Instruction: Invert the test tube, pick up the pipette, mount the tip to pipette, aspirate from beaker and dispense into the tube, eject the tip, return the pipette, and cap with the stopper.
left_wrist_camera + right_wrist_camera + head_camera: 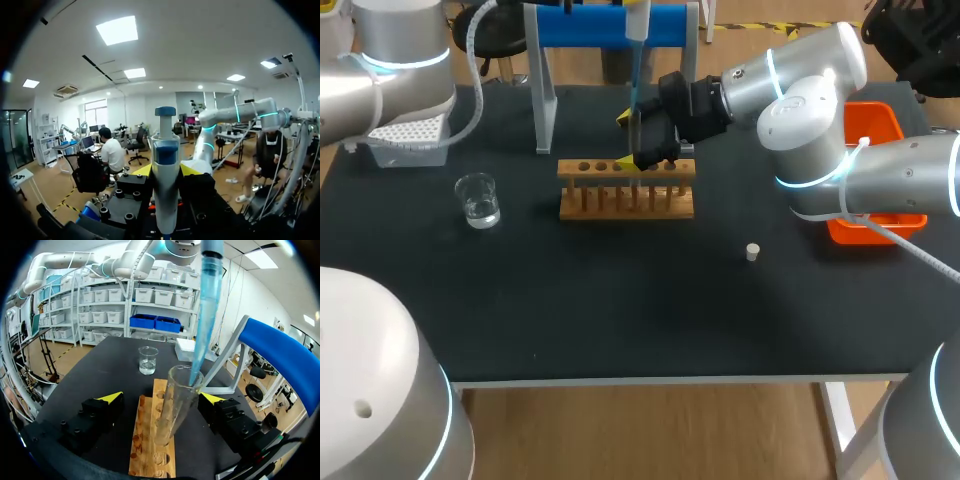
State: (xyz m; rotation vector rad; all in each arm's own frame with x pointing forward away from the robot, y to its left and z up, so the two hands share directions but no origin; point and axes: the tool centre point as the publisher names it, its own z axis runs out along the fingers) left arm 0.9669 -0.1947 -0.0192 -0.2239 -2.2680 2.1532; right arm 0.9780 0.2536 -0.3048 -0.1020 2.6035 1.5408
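Inventory, table as I see it from the remote station.

- Wooden rack [626, 200], middle far: my right gripper [635, 140] hangs over it and the test tube shows between its fingers in the head view.
- Test tube [172, 410]: in the right wrist view it stands tilted above the rack, between fingers spread well apart. I cannot see both touching it.
- Pipette [165, 150]: my left gripper [166, 170] is clamped on its body. Its blue tip [200, 340] reaches into the tube's mouth.
- Beaker [478, 200]: left of the rack, some clear liquid inside.
- Stopper [752, 252]: alone on the mat, near right of the rack.
- Tip box [408, 140]: far left, partly behind my left arm.
- Blue stand [610, 25]: behind the rack.
- Orange bin [868, 125]: far right, largely covered by my right arm.
- The left gripper is cut off above the head view.
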